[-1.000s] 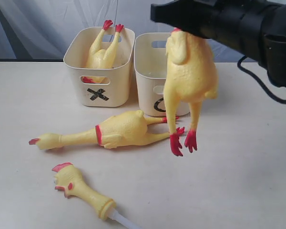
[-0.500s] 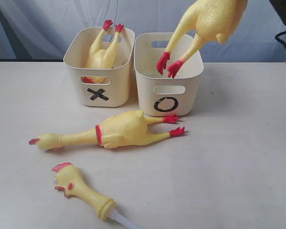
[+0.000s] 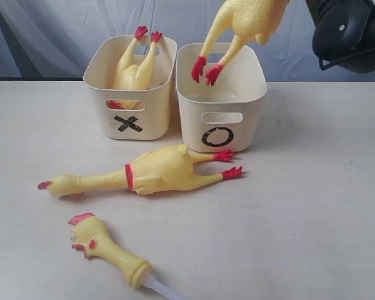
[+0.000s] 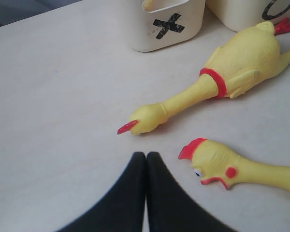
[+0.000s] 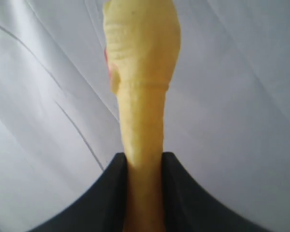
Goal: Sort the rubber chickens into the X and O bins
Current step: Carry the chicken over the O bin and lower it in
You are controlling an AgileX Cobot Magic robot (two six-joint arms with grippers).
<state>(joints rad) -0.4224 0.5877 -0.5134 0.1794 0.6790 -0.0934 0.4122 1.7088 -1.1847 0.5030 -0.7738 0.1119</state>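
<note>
My right gripper (image 5: pixel 144 158) is shut on the neck of a whole yellow rubber chicken (image 5: pixel 141 58). In the exterior view that chicken (image 3: pixel 245 22) hangs tilted at the top, its red feet (image 3: pixel 204 69) just over the open top of the O bin (image 3: pixel 222 134). The X bin (image 3: pixel 130 119) holds a chicken body (image 3: pixel 132 70) with its legs sticking up. Another whole chicken (image 3: pixel 159 170) lies on the table in front of both bins. The head-and-neck piece (image 3: pixel 106 245) with its white tube (image 3: pixel 160 289) lies nearer the front. My left gripper (image 4: pixel 146 155) is shut and empty, hovering well above the table.
The right arm's black body (image 3: pixel 349 26) fills the top right corner of the exterior view. A pale curtain hangs behind the bins. The lying chicken's beak (image 4: pixel 127 127) points toward my left gripper, and the X bin (image 4: pixel 165 25) stands beyond it.
The right arm has raised the held chicken from in front of the O bin and carried it back, so its feet now hang over the bin's opening. Everything else is still.
</note>
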